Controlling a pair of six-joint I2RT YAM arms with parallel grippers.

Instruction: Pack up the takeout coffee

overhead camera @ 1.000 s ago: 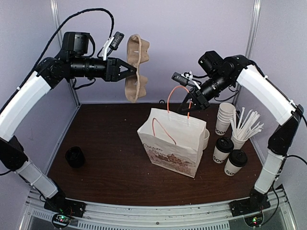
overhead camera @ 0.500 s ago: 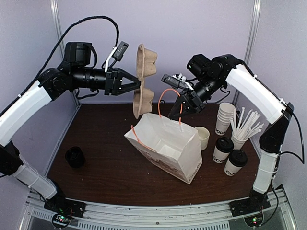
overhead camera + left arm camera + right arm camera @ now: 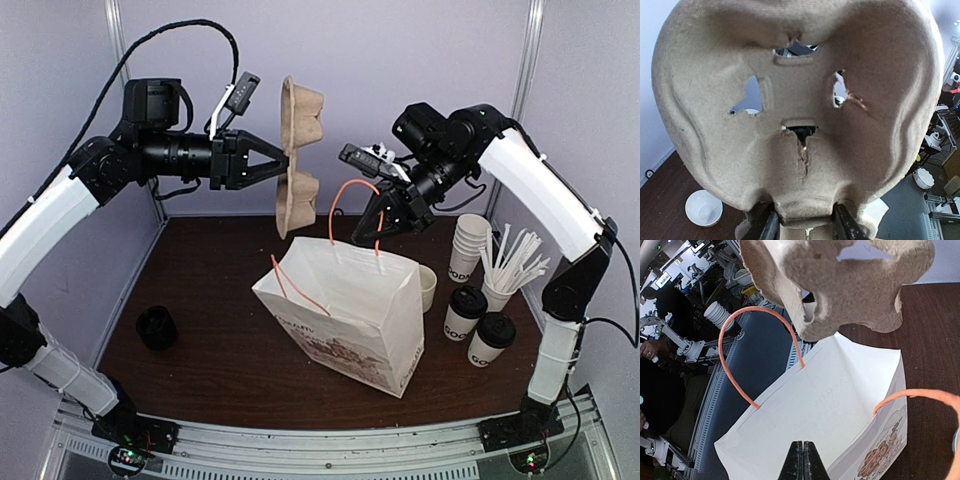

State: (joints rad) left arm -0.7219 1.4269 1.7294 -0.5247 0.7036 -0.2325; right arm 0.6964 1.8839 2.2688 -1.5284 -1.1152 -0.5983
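Two takeout coffee cups, white with black lids, stand at the table's right: one (image 3: 465,311) behind, one (image 3: 492,339) in front. My left gripper (image 3: 283,166) (image 3: 805,226) holds the middle rib of a brown pulp cup carrier (image 3: 298,150) (image 3: 800,100), held on edge high above the white paper bag (image 3: 345,312) (image 3: 825,410). My right gripper (image 3: 386,214) (image 3: 803,460) is shut, its tips pressed together with nothing between them. The bag's rear orange handle (image 3: 353,187) loops up to it, and the bag leans left with its mouth open.
A stack of lidless white cups (image 3: 470,246) and a cup of straws (image 3: 512,266) stand at the right rear. A small cup (image 3: 428,286) sits behind the bag. A black object (image 3: 156,327) is on the left. A white bowl (image 3: 703,208) shows below the carrier.
My right gripper moved left, drawing the bag left and tipping it over by its handle. The left gripper carried the cup carrier a little toward the table's front.
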